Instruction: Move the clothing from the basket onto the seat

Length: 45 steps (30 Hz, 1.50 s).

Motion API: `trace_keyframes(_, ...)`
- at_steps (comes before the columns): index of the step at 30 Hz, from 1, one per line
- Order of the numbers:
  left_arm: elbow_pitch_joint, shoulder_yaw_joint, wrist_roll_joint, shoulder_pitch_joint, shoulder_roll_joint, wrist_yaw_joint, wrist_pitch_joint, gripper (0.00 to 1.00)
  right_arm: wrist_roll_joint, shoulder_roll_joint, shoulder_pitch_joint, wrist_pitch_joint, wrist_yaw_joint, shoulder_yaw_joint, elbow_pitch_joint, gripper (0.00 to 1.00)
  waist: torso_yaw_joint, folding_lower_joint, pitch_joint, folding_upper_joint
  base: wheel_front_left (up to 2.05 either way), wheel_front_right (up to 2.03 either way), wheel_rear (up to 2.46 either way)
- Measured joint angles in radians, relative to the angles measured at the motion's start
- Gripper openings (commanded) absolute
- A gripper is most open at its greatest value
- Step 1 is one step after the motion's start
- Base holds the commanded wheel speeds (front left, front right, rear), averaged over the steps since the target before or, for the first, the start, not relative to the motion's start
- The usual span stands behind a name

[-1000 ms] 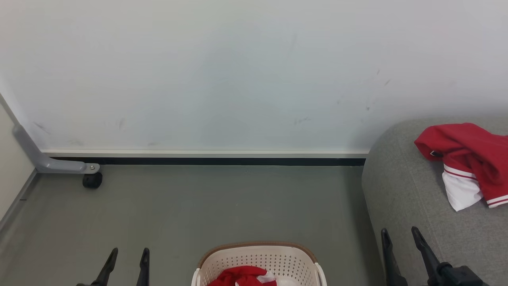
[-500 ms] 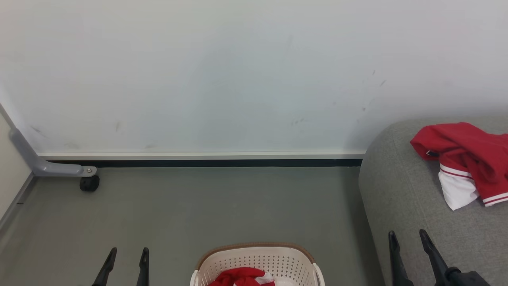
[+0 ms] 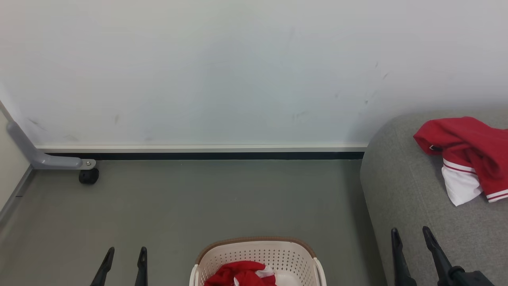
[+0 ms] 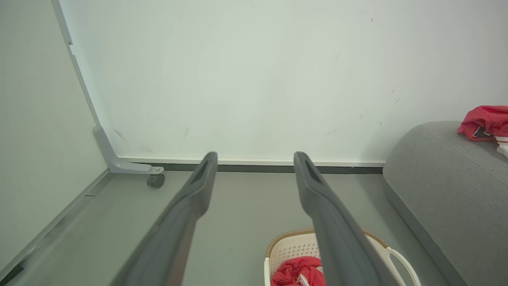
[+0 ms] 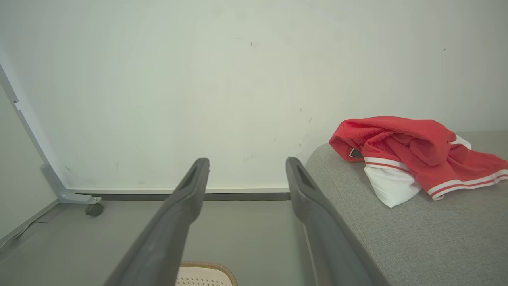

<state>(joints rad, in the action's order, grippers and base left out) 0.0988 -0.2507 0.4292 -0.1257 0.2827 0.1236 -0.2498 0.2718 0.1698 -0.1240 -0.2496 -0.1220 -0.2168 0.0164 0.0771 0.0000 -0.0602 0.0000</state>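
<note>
A cream perforated basket (image 3: 258,254) with a brown rim stands on the floor at the bottom centre, with a crumpled red garment (image 3: 240,275) inside it. Another piece of red clothing (image 3: 468,153) with a white panel and striped trim lies on the grey seat (image 3: 401,186) at the right. My left gripper (image 3: 125,251) hangs open and empty to the left of the basket. My right gripper (image 3: 410,231) is open and empty over the seat's front corner. The left wrist view faces the back wall, with the basket (image 4: 291,248) at its bottom edge; the right wrist view faces the garment on the seat (image 5: 405,153).
A white wall (image 3: 222,71) with a dark baseboard closes the back. A grey bracket leg with a black caster (image 3: 88,176) stands at the left corner. Grey floor (image 3: 222,198) lies between wall, basket and seat.
The head view has shifted slightly, so the whole scene sits a little differently. Both grippers stay open and in about the same places. The garments have not moved.
</note>
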Motion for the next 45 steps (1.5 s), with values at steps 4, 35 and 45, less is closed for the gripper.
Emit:
trace_keyframes(4, -0.003, -0.001, -0.008, 0.005, 0.000, 0.000, 0.000, 1.00, 0.000, 0.002, 0.003, 0.000, 0.000, 0.006, -0.007, 1.00, -0.001, 0.0000, 0.022, 0.0000, 0.00, 0.00, 0.00)
trace_keyframes(35, 0.368, -0.230, -0.133, 0.457, -0.157, -0.081, 0.091, 1.00, -0.035, 0.123, 0.403, 0.002, 0.017, 0.116, -0.144, 1.00, -0.085, 0.0003, 0.386, 0.0002, 0.00, 0.00, 0.00)
trace_keyframes(45, 0.524, -0.284, -0.187, 0.559, -0.188, -0.090, 0.125, 1.00, -0.035, 0.146, 0.518, 0.012, 0.016, 0.166, -0.179, 1.00, -0.113, 0.0002, 0.519, 0.0002, 0.00, 0.00, 0.00)
